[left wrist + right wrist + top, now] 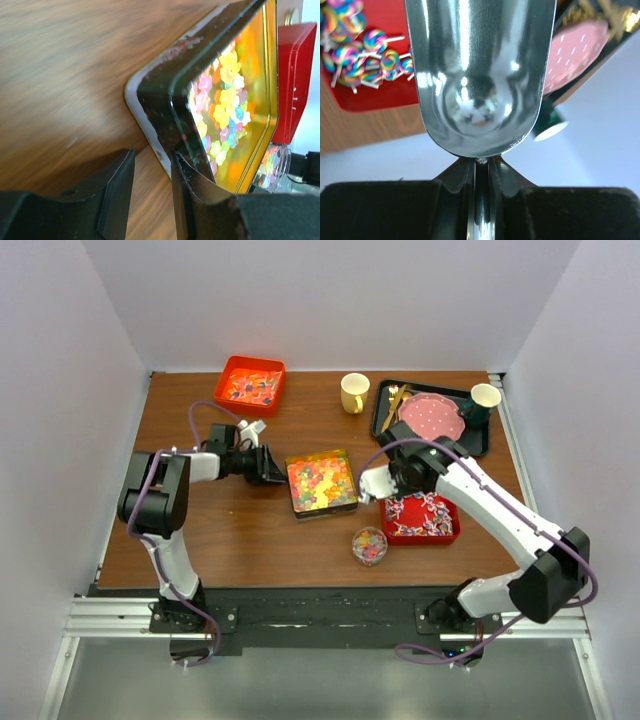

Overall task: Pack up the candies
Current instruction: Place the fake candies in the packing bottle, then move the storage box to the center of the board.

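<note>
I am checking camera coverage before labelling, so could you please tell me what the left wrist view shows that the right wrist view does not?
Only the left wrist view: the left gripper, jaws apart, close to a corner of the gold tin, with the gummies inside it. Only the right wrist view: the right gripper shut on the metal scoop, which looks empty, plus the lollipops and the pink dotted plate. Both: the red tray and the wooden table.
</note>
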Action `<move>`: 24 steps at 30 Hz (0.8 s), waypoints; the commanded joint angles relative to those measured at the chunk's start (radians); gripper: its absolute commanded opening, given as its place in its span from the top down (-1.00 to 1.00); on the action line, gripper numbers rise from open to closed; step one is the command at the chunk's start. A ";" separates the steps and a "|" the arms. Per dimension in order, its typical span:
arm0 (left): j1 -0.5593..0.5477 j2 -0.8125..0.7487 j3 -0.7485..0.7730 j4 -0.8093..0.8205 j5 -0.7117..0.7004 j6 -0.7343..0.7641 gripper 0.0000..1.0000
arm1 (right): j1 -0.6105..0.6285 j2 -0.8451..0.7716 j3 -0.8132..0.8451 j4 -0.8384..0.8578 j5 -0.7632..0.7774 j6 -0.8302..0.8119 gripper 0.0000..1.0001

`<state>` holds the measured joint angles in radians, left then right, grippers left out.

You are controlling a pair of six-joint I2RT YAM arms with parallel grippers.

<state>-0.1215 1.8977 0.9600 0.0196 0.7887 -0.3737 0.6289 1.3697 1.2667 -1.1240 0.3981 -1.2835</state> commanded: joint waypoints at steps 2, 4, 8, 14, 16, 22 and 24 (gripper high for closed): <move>-0.116 0.070 0.089 0.028 0.020 -0.016 0.21 | -0.061 -0.009 0.016 0.038 0.033 0.295 1.00; -0.167 0.106 0.121 0.040 0.020 -0.039 0.21 | -0.095 -0.024 0.002 0.059 0.045 0.306 1.00; -0.233 0.167 0.196 0.051 0.024 -0.068 0.21 | -0.149 -0.040 -0.001 0.066 0.056 0.309 1.00; -0.196 0.107 0.379 -0.253 -0.231 0.163 -0.11 | -0.184 -0.038 0.030 0.067 0.018 0.337 1.00; -0.155 0.081 0.448 -0.276 -0.255 0.217 -0.14 | -0.189 -0.037 0.030 0.070 0.010 0.340 1.00; -0.106 0.119 0.690 -0.336 -0.431 0.406 -0.28 | -0.213 -0.008 0.040 0.084 -0.025 0.352 1.00; -0.090 0.170 0.771 -0.339 -0.479 0.385 -0.28 | -0.218 0.006 0.046 0.081 -0.033 0.354 1.00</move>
<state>-0.2279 2.0422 1.5681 -0.2798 0.4675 -0.0921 0.4232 1.3567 1.2678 -1.0752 0.3969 -0.9600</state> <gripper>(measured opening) 0.638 0.128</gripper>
